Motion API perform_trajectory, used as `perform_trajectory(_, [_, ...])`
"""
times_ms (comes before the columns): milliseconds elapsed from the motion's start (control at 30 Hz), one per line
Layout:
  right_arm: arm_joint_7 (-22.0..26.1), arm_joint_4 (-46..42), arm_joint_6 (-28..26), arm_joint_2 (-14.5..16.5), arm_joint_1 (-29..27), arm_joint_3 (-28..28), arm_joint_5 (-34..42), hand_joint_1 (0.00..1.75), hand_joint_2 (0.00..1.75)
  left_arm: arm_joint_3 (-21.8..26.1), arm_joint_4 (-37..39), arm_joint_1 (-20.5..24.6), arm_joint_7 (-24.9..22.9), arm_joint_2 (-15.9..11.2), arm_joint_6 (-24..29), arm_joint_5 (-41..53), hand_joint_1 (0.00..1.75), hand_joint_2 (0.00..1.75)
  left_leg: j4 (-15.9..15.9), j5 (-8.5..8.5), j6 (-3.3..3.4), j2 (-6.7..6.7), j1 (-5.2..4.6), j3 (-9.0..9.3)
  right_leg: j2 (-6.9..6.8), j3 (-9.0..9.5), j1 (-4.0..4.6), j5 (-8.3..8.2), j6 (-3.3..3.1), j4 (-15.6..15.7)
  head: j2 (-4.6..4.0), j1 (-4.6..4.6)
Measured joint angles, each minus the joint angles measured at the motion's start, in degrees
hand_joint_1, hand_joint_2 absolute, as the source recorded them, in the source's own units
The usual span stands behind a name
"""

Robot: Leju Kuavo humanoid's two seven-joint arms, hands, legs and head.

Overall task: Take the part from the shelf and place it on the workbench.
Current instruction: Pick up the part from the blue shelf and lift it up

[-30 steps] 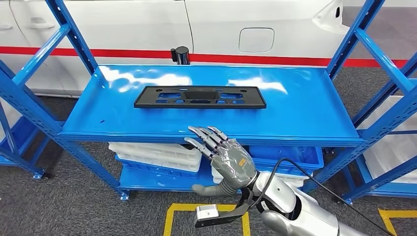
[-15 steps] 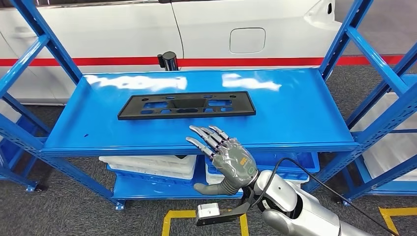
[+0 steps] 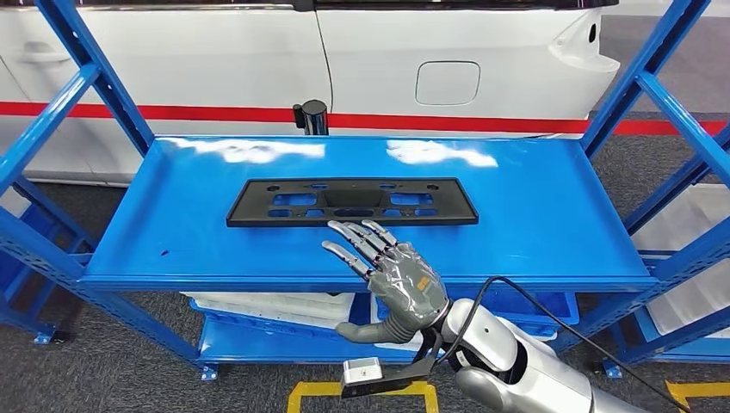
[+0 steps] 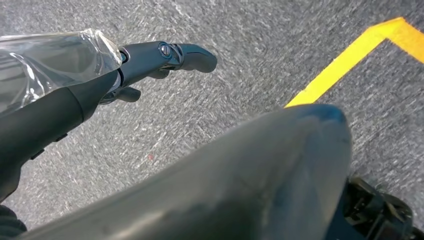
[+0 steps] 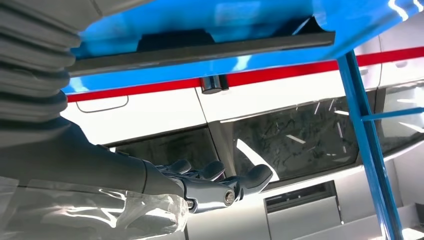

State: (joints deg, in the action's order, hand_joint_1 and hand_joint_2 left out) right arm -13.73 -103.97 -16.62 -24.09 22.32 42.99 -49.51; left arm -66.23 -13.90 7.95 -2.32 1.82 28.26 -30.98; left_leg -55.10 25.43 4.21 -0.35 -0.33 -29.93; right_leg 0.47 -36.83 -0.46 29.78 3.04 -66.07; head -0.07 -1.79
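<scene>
Change since half a second ago: whole head view shifted, so the camera moved; the right hand [image 3: 403, 280] now overlaps the front lip of the shelf [image 3: 551, 206], fingertips closer to the part than before.

Right hand: raised, empty, fingers apart and extended toward the shelf deck; fingertips [image 3: 344, 228] just short of the part, not touching.

Part [image 3: 352, 201]: flat black perforated plate, lying flat on the blue shelf deck, just beyond the right hand's fingertips, its long side across them.

Left hand [image 4: 150, 60]: hanging over grey floor, holding nothing; fingers extended, spread unclear.

Beyond the part: small black cylinder [image 3: 311, 116] at the shelf's back edge; white car body [image 3: 387, 60] with red stripe behind.

Under the hand: white trays [image 3: 275, 303] on the lower tier.
</scene>
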Motion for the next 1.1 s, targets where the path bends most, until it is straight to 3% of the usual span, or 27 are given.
perform_trajectory(33, [0.0, 0.0, 0.0, 0.0, 0.0, 0.0, 0.0, 0.00, 0.00, 0.0, 0.0, 0.0, 0.0, 0.0, 0.0, 0.0, 0.00, 0.00, 0.0, 0.42, -0.10, -0.02, -0.03, 0.53, -0.08, 1.34, 0.14, -2.61, -0.34, 4.1, 0.00, 0.03])
perform_trajectory(100, [0.1, 0.1, 0.2, 0.0, 0.1, 0.1, 0.1, 0.00, 0.00, 0.0, 0.0, 0.1, 0.0, 0.0, 0.0, 0.0, 0.00, 0.00, 0.2, 1.16, -0.56, -0.03, -0.07, 1.20, -0.33, 3.20, 0.62, -4.19, -0.94, 9.4, 0.00, 0.09])
perform_trajectory(167, [0.2, 0.1, 0.5, 0.0, 0.2, 0.3, 0.2, 0.00, 0.00, 0.0, 0.0, 0.1, -0.1, 0.1, 0.0, 0.1, 0.00, 0.00, -0.2, 1.38, -1.22, 0.03, -0.14, 1.53, -0.41, 3.62, 0.89, -3.81, -1.52, 10.3, 0.00, 0.13])
perform_trajectory(233, [0.4, 0.1, 0.7, 0.0, 0.3, 0.4, 0.3, 0.00, 0.00, 0.0, 0.0, 0.1, -0.1, 0.1, 0.0, 0.1, 0.00, 0.00, -1.6, 1.82, -1.74, 0.09, -0.15, 1.57, -0.41, 4.70, 0.55, -4.71, -2.20, 10.8, 0.00, 0.13])
perform_trajectory(267, [0.5, 0.1, 0.9, 0.1, 0.4, 0.5, 0.3, 0.00, 0.00, 0.0, 0.0, 0.2, -0.1, 0.1, 0.0, 0.1, 0.00, 0.00, -3.3, 2.53, -1.97, 0.09, -0.09, 0.85, -0.45, 5.30, 0.35, -4.57, -2.50, 10.9, 0.00, 0.20])
perform_trajectory(333, [0.7, 0.1, 1.1, 0.2, 0.6, 0.6, 0.4, 0.00, 0.00, 0.0, 0.0, 0.4, -0.1, 0.1, 0.0, 0.2, 0.00, 0.00, -9.6, 5.09, -2.58, 0.10, 0.23, -2.83, -0.50, 6.03, 0.15, -4.11, -2.90, 11.0, 0.00, 0.37])
perform_trajectory(400, [0.8, 0.2, 1.6, 0.4, 0.7, 0.9, 0.6, 0.00, 0.87, 0.0, 0.0, 0.4, -0.1, 0.1, 0.0, 0.2, 0.00, 0.00, -16.2, 7.21, -3.29, 0.10, 0.61, -7.69, -0.38, 6.41, 0.11, -3.51, -2.95, 11.0, 0.00, 0.45])
perform_trajectory(433, [0.9, 0.3, 1.9, 0.4, 0.6, 1.1, 0.7, 0.00, 1.31, 0.0, 0.0, 0.3, -0.1, 0.1, 0.0, 0.2, 0.00, 0.00, -17.2, 6.97, -3.57, 0.10, 0.76, -9.12, -0.28, 6.75, 0.07, -3.17, -2.85, 11.0, 0.00, 0.46])
perform_trajectory(467, [1.0, 0.3, 2.2, 0.4, 0.7, 1.3, 0.8, 0.00, 1.75, 0.0, 0.0, 0.2, -0.1, 0.1, -0.1, 0.3, 0.00, 0.00, -15.9, 5.42, -3.78, 0.10, 0.88, -9.40, -0.19, 7.24, -0.01, -2.81, -2.70, 11.0, 0.00, 0.46])
perform_trajectory(533, [1.3, 0.4, 2.8, 0.5, 0.7, 1.6, 1.0, 0.00, 1.75, 0.0, 0.0, 0.1, -0.2, 0.1, -0.1, 0.5, 0.00, 0.00, -8.4, -0.20, -3.98, 0.11, 1.05, -7.45, -0.11, 8.42, -0.18, -1.95, -2.24, 11.0, 0.00, 0.46])
perform_trajectory(600, [1.5, 0.6, 3.8, 0.7, 1.0, 2.0, 1.1, 0.00, 1.75, 0.0, 0.0, 0.2, -0.3, 0.1, -0.3, 0.8, 0.00, 0.00, -2.2, -3.21, -3.54, 0.11, 0.84, -5.74, -0.09, 8.92, -0.14, -1.27, -1.70, 11.0, -0.01, 0.50])
perform_trajectory(767, [1.5, 1.3, 7.1, 0.9, 2.2, 3.1, 1.4, 0.00, 1.75, 0.0, 0.0, 0.1, -0.7, 0.1, -0.7, 1.1, 0.00, 0.00, -0.5, -3.42, -1.24, 0.05, 0.60, -4.81, -0.17, 8.53, -0.18, 0.49, -0.24, 9.9, 0.00, 0.38])
perform_trajectory(833, [0.6, 1.9, 9.7, 0.9, 3.3, 3.7, 1.1, 0.00, 1.75, 0.0, 0.0, 0.4, -0.6, 0.1, -1.0, 1.4, 0.00, 0.00, -0.1, -3.19, -0.65, 0.04, 0.69, -4.21, -0.23, 5.29, -0.28, 3.26, 0.10, 3.6, 0.00, 0.28])
perform_trajectory(900, [-1.0, 2.8, 12.4, 1.0, 4.3, 4.5, 0.0, 0.00, 1.75, 0.0, 0.0, 0.6, -0.3, 0.2, -1.3, 1.6, 0.00, 0.00, -0.1, -2.82, -0.31, 0.01, 0.66, -3.88, -0.23, 0.19, -0.29, 5.58, 0.33, -4.5, 0.00, 0.25])
perform_trajectory(933, [-1.7, 3.4, 13.6, 1.0, 4.8, 4.9, -0.6, 0.00, 1.75, 0.0, 0.0, 0.6, -0.2, 0.3, -1.4, 1.7, 0.00, 0.00, -0.1, -2.62, -0.27, -0.03, 0.64, -3.68, -0.23, -1.55, -0.31, 5.37, 0.38, -6.5, 0.00, 0.24])
perform_trajectory(967, [-2.4, 4.0, 14.5, 1.0, 5.3, 5.3, -1.1, 0.00, 1.75, 0.0, 0.0, 0.6, -0.2, 0.3, -1.5, 1.7, 0.00, 0.00, -0.1, -2.41, -0.30, -0.09, 0.65, -3.42, -0.24, -2.13, -0.34, 3.95, 0.39, -6.0, 0.00, 0.24])
perform_trajectory(1033, [-3.2, 5.2, 15.8, 1.0, 6.5, 6.0, -1.7, 0.00, 1.75, 0.0, 0.0, 0.7, -0.2, 0.3, -1.7, 1.9, 0.00, 0.00, -0.1, -1.92, -0.55, -0.22, 0.65, -2.65, -0.26, 0.04, -0.37, -1.36, 0.22, 1.2, 0.00, 0.23])
perform_trajectory(1100, [-3.7, 6.2, 16.4, 1.0, 7.6, 6.4, -1.9, 0.00, 1.75, 0.0, 0.0, 0.8, -0.2, 0.4, -1.9, 2.0, 0.00, 0.00, -0.1, -1.41, -1.06, -0.30, 0.43, -2.10, -0.25, 2.97, -0.12, -4.83, -0.18, 8.5, 0.00, 0.26])
